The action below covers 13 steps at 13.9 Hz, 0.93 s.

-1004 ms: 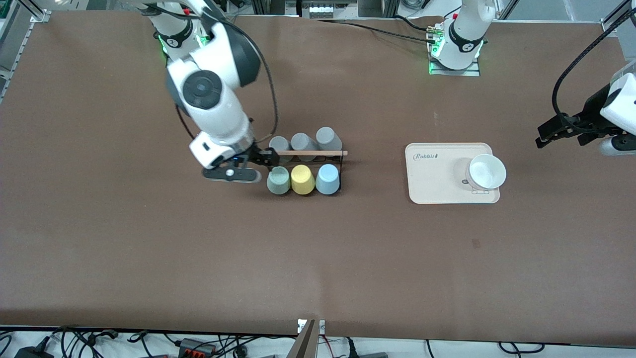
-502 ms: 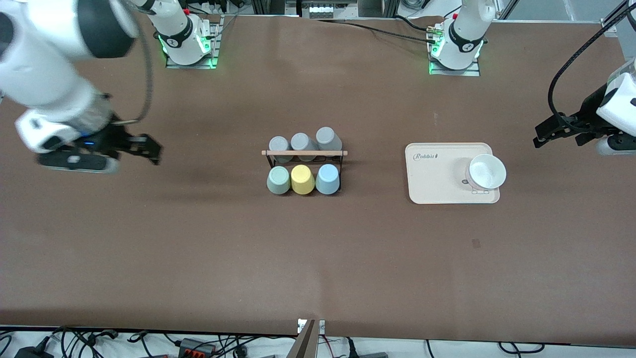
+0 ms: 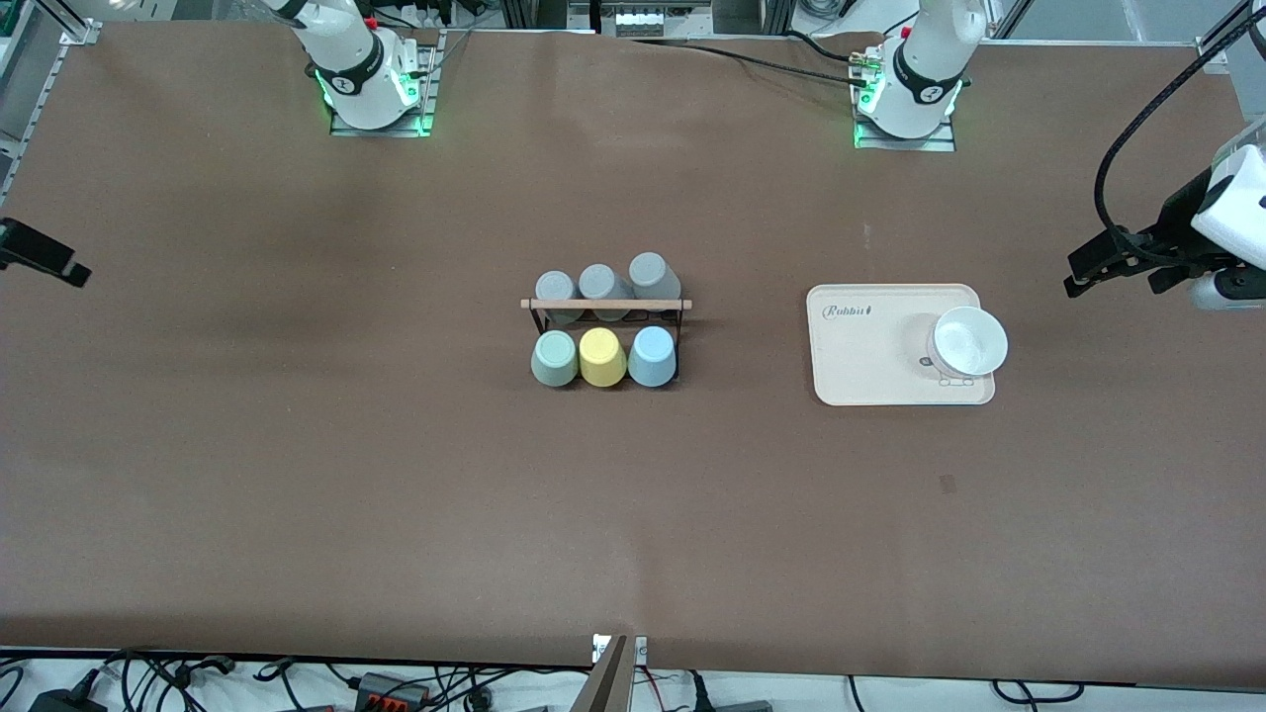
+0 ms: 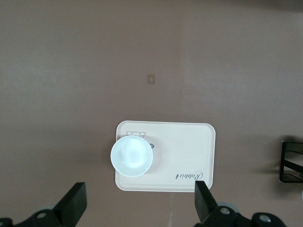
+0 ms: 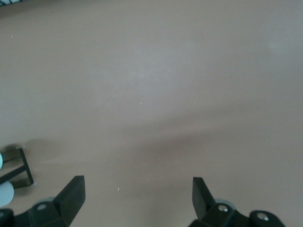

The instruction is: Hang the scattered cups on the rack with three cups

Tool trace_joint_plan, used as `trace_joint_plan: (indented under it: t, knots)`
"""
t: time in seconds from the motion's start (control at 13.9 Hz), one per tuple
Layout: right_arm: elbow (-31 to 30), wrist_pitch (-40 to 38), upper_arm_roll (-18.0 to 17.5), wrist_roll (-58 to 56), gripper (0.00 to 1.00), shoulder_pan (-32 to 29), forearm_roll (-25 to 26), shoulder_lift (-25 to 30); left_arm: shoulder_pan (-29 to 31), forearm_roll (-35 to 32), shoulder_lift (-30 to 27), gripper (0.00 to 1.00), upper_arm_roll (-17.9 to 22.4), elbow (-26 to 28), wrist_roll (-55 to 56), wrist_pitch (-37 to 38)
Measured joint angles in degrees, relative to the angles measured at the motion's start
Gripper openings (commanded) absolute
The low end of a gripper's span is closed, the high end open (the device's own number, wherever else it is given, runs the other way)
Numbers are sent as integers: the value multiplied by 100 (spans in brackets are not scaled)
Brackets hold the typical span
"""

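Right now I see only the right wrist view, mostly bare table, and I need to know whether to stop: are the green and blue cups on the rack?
Observer: Yes. The sage-green cup and the light blue cup sit upside down on the rack, in its row nearer the front camera, with the yellow cup between them.
Operator: Where is my gripper?
Observer: The right gripper is open and empty over bare table at the right arm's end, well apart from the rack.
Operator: The left arm?
Observer: It waits. The left gripper hangs open at the left arm's end, beside the tray.
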<state>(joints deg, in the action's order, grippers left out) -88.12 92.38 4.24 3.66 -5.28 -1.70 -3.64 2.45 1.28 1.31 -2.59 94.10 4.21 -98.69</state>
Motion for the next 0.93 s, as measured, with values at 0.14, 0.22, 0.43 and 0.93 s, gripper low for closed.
trace_joint_plan:
  t: [0.14, 0.22, 0.43, 0.93]
  knots:
    - [6, -78, -54, -95, 100, 47, 123, -27, 16, -1, 0, 100, 0, 3, -165, 0]
    - [-22, -81, -81, -143, 100, 79, 196, -54, 29, -2, 0, 100, 1, 5, -245, 0]
    - [-71, -68, -187, -170, 100, 121, 280, -96, 56, -2, 0, 100, 3, 17, -318, 2]
    - [-86, -44, -202, -180, 100, 125, 280, -106, 60, -3, 1, 100, 5, 59, -343, 8]
